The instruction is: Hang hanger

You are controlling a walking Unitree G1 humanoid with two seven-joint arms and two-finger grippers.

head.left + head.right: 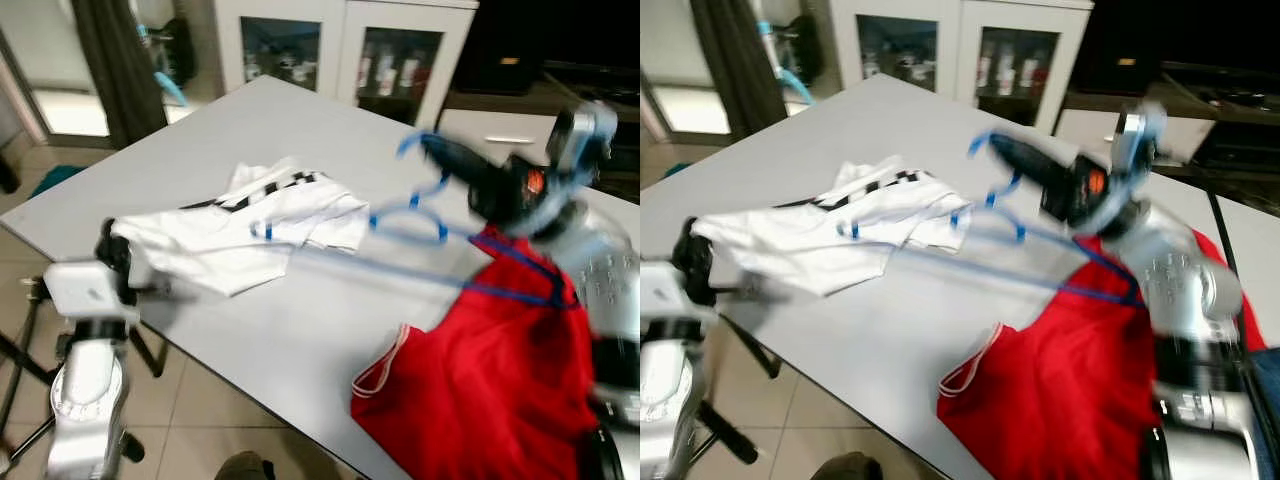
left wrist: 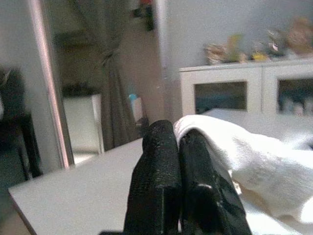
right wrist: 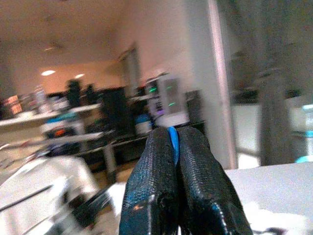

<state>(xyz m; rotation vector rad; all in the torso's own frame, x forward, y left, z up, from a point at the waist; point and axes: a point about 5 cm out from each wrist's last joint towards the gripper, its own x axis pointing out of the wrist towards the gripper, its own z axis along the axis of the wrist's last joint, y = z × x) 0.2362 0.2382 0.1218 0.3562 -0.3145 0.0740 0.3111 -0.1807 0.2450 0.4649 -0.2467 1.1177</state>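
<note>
A blue wire hanger (image 1: 410,215) is held tilted above the grey table (image 1: 250,120), blurred by motion. My right gripper (image 1: 435,150) is shut on it near the hook; in the right wrist view a strip of the blue hanger (image 3: 172,139) shows between the closed fingers (image 3: 151,186). A red garment (image 1: 480,390) lies beneath the hanger's lower end and spreads over the table's near right corner. A white garment with black stripes (image 1: 250,225) lies crumpled mid-table. My left gripper (image 1: 108,245) is shut on its near-left corner, and the white cloth (image 2: 234,152) comes out between its fingers (image 2: 156,181).
A white cabinet with glass doors (image 1: 340,45) stands behind the table, and a dark curtain (image 1: 110,60) hangs at the back left. Dark furniture (image 1: 560,50) is at the back right. The table's near edge runs diagonally above the tiled floor (image 1: 200,420).
</note>
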